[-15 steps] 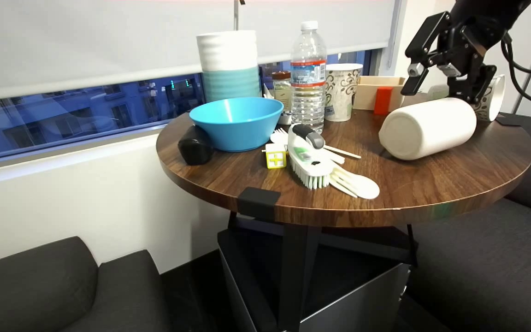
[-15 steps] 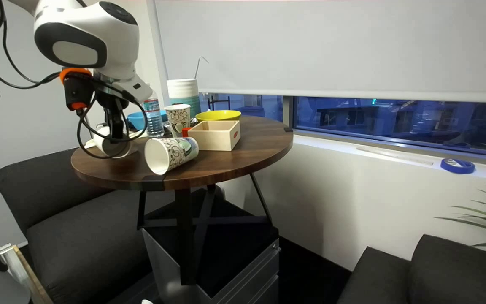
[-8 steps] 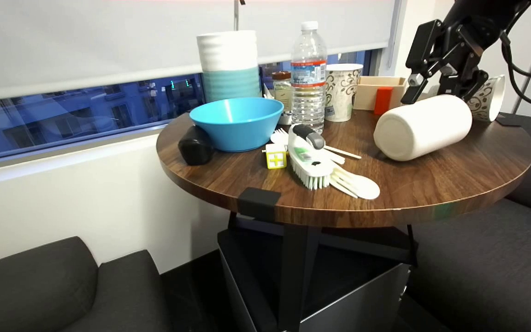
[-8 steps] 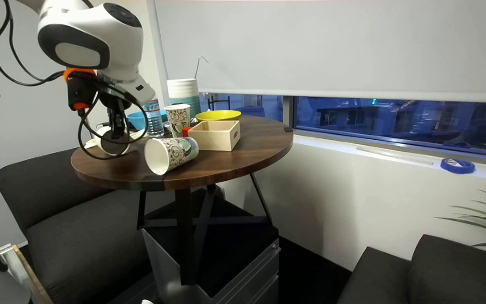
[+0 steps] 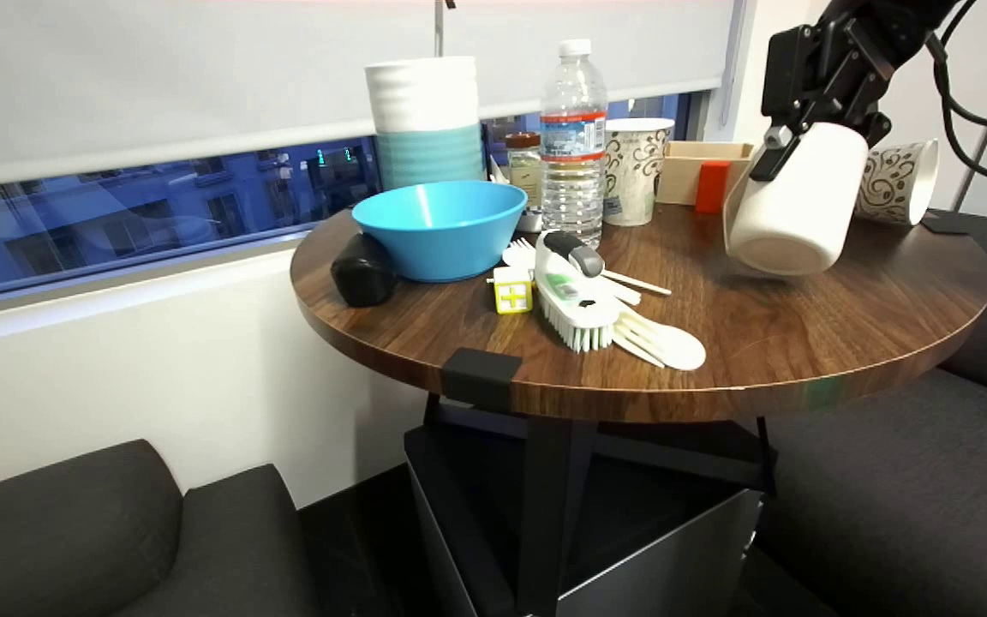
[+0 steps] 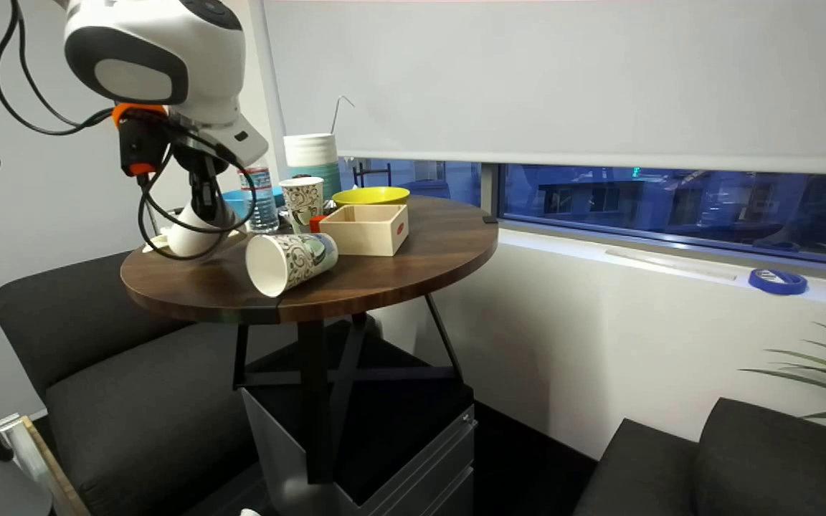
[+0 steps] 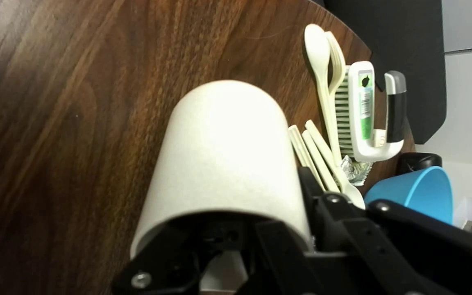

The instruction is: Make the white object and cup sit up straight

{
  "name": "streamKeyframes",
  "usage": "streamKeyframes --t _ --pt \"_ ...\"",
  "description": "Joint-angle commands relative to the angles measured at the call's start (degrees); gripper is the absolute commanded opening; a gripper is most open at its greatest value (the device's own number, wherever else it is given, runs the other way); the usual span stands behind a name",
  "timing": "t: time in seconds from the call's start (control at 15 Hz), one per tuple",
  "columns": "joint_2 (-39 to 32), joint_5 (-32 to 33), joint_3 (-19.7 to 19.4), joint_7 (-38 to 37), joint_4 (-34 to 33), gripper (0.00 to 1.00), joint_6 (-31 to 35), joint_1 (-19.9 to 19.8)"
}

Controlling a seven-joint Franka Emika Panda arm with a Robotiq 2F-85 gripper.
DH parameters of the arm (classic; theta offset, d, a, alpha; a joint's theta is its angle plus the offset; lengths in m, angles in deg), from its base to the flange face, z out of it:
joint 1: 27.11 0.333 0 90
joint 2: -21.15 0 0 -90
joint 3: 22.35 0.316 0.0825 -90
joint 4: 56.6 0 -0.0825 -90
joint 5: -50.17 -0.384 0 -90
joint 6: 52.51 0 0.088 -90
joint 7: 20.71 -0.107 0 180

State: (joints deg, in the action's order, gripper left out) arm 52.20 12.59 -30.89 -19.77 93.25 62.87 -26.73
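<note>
The white object [image 5: 802, 201] leans steeply in an exterior view, closed base low over the table and mouth toward the arm. Whether its base touches the wood I cannot tell. My gripper [image 5: 783, 158] is shut on its wall near the rim. One finger [image 7: 307, 180] presses the outside in the wrist view, while the other is hidden within the mouth. Cables and the arm partly cover the white object [image 6: 187, 231] in an exterior view. A patterned paper cup [image 6: 305, 259] lies on its side, mouth toward the table edge, apart from the gripper.
Another patterned paper cup [image 5: 636, 171] stands upright beside a water bottle [image 5: 575, 188]. A wooden box [image 6: 364, 233] sits close behind the lying cup. A brush [image 7: 366, 110], pale cutlery [image 7: 320, 57] and a blue bowl [image 7: 416, 192] are at the side of the white object.
My fingers have closed on the white object's wall. The white object has swung from lying flat to a steep lean, base downward, as the arm rose slightly. The lying cup has not moved.
</note>
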Motion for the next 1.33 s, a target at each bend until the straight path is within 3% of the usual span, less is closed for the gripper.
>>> streamKeyframes --t 0.0,0.27,0.53,0.93,1.27 --pt "1.3 0.2 3.3 -1.8 -0.9 0.02 0.4 -1.1" --pt "4.6 5.5 10.5 -7.5 -0.2 0.02 6.5 -1.4" --pt "7.2 15.7 17.1 -17.0 0.7 0.02 11.9 -1.6" --pt "8.4 25.8 21.7 -28.5 1.3 0.02 10.9 -2.6" --pt "7.9 27.9 24.0 -35.3 2.9 0.02 13.4 -2.6"
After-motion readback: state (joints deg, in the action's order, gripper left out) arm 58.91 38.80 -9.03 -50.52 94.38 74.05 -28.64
